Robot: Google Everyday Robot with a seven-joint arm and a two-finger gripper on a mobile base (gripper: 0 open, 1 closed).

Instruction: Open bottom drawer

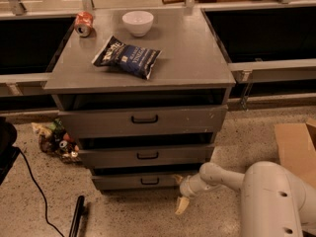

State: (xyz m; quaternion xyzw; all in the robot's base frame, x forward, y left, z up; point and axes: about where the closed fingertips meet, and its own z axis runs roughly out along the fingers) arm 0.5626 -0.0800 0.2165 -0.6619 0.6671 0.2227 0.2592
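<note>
While the bottom drawer (pixel 118 182) sits lowest in the cabinet (pixel 207 115) (its black handle (pixel 149 180) at centre), the gripper (pixel 178 191) hovers at the drawer's 4 o'clock corner, fingers spread wide, holding nothing.

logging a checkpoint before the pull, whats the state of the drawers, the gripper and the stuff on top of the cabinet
bottom drawer: looks shut, not gripped
middle drawer: looks shut
top drawer: looks shut
gripper: open, holding nothing, low by the bottom drawer's right end
soda can: lying on its side on the cabinet top
bowl: upright
chip bag: lying flat
</note>
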